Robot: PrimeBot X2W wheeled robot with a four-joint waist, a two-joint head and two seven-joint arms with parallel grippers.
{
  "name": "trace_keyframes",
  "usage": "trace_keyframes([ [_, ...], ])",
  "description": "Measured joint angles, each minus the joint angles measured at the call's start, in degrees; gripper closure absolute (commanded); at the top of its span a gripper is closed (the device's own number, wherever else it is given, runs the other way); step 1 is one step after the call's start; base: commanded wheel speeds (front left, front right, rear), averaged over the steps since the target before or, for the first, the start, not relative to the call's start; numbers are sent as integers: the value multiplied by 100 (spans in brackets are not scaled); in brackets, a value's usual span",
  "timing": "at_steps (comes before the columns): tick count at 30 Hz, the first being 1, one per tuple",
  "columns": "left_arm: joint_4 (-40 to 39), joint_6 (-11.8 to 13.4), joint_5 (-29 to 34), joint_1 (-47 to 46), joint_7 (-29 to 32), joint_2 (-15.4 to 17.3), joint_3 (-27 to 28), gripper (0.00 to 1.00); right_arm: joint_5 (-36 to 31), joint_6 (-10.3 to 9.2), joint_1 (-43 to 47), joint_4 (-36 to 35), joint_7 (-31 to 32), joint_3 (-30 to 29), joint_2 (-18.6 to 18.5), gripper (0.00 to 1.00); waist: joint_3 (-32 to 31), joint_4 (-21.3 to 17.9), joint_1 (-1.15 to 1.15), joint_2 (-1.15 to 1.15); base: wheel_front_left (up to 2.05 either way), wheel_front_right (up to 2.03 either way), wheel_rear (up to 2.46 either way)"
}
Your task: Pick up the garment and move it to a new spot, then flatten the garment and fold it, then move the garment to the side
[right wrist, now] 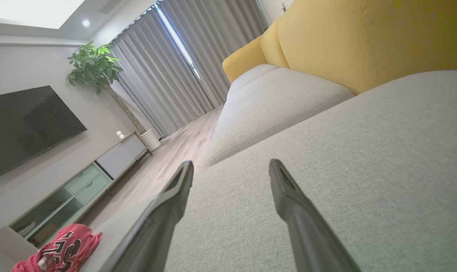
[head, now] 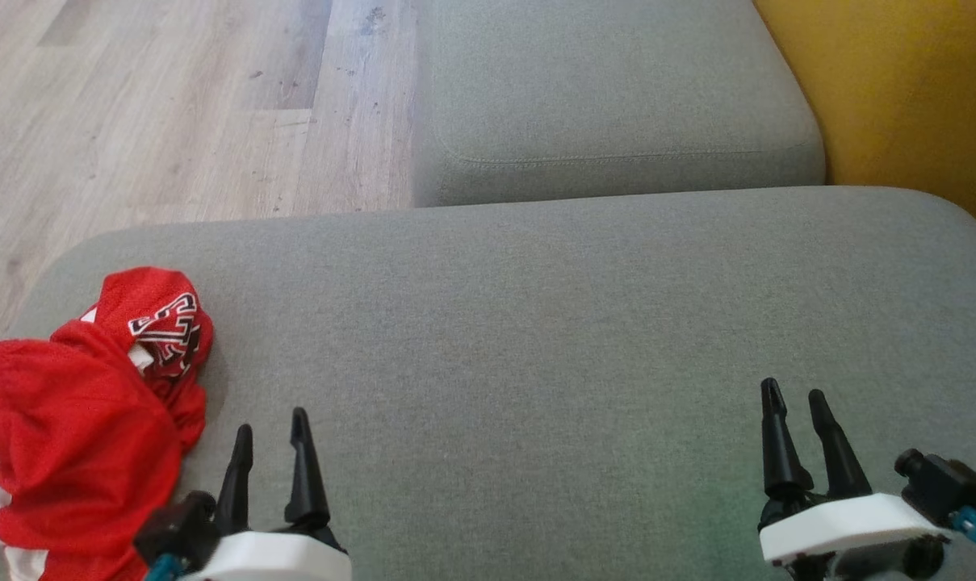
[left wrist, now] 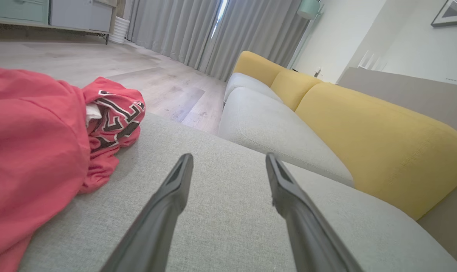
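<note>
The garment (head: 84, 420) is a red mesh jersey with black-and-white lettering and white trim, lying crumpled at the left end of the grey sofa seat (head: 536, 323). It also fills the left of the left wrist view as a red garment (left wrist: 35, 151), and shows small at the bottom left of the right wrist view as the garment (right wrist: 62, 253). My left gripper (head: 271, 434) hovers open just right of the jersey, nothing between its fingers (left wrist: 175, 189). Far over on the right of the seat, my right gripper (head: 794, 395) is open and empty too.
A second grey seat cushion (head: 609, 97) lies beyond, with a yellow backrest (head: 915, 97) on the right. Wooden floor (head: 157, 105) lies to the far left past the seat's edge. A TV, a cabinet, a plant and curtains stand across the room.
</note>
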Motion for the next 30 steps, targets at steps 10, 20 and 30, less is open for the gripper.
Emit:
trace_keyframes([
  [10, -60, 137, 747, 19, -152, 3, -191, 0, -776, 0, 143, -47, -157, 90, 0, 0, -66, 14, 0, 0, 0, 0, 0],
  [20, -27, 294, 1454, 118, -339, 4, -281, 0, -1574, 1, 180, -144, -335, 134, 0, 0, -135, 23, 0, 0, 0, 0, 0],
  [30, 157, 542, 2091, 162, -502, 3, -296, 0, -2394, 1, 233, -140, -487, -46, -1, 0, -186, 72, 0, 0, 0, 0, 0],
])
